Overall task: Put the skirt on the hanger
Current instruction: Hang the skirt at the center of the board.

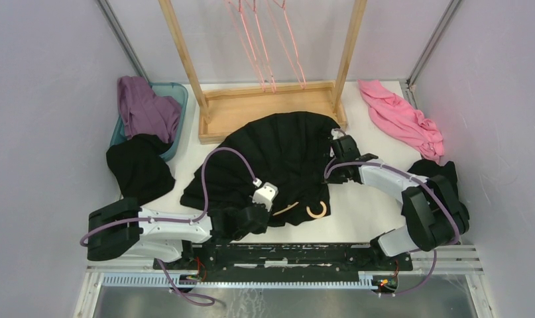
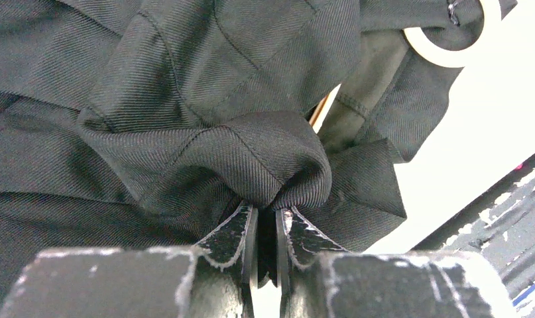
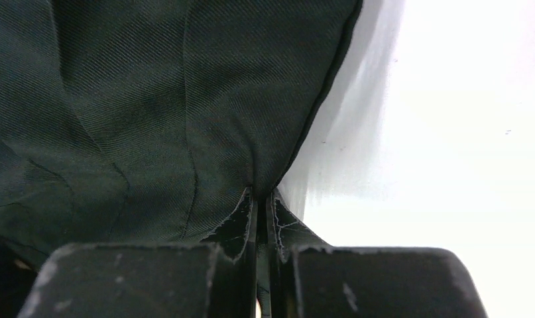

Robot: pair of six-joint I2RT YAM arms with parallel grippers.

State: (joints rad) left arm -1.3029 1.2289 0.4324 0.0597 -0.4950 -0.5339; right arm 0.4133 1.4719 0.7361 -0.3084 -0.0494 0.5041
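Observation:
The black pleated skirt (image 1: 278, 156) lies spread on the table's middle, its flared hem toward the wooden rack. The pale hanger (image 1: 315, 211) lies near the front, mostly under the skirt, with its round hook and a bit of one arm showing. My left gripper (image 1: 251, 215) is shut on a bunched fold of the skirt (image 2: 264, 165) near the front edge; the hanger's hook (image 2: 450, 53) shows at the upper right of the left wrist view. My right gripper (image 1: 337, 142) is shut on the skirt's edge (image 3: 251, 132) at its right side.
A wooden rack (image 1: 271, 109) with thin pink wire hangers (image 1: 268, 40) stands at the back. A teal bin (image 1: 175, 99) with a purple garment (image 1: 145, 106) sits back left, a plain black garment (image 1: 138, 169) beside it. A pink garment (image 1: 404, 119) lies back right, another black garment (image 1: 437, 169) by the right arm.

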